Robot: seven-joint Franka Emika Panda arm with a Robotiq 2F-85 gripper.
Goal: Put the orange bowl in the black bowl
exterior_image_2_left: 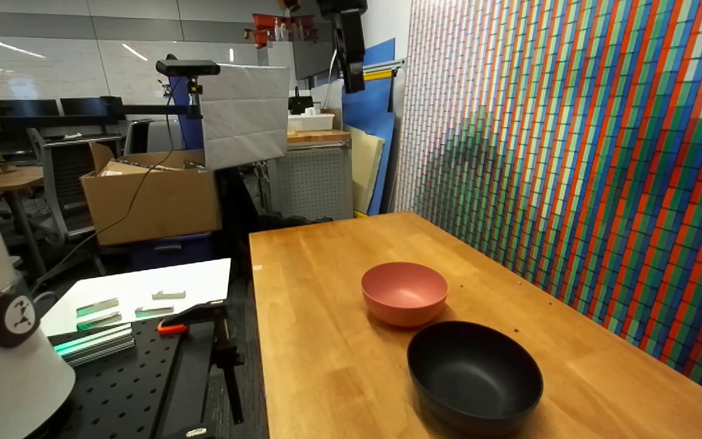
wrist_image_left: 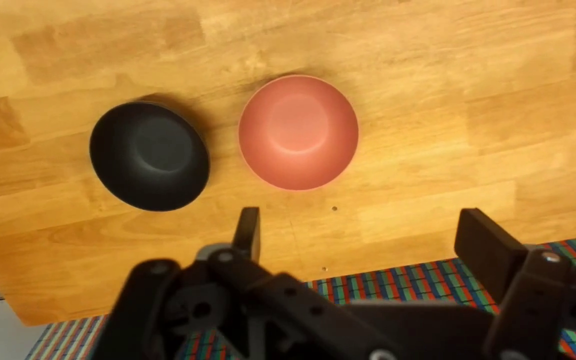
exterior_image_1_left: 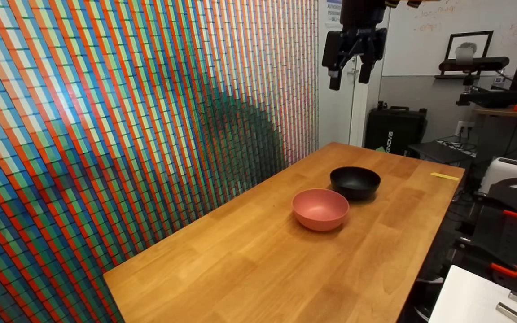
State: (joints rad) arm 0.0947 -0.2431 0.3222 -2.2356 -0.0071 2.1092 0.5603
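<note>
Wrist view: the pincer (wrist_image_left: 359, 225) gapes wide, empty.

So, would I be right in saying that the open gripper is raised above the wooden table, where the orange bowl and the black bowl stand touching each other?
Not quite: the orange bowl and the black bowl stand apart, not touching; the wrist view shows a strip of the wooden table between their rims. The gripper is indeed open and raised above the table.
</note>
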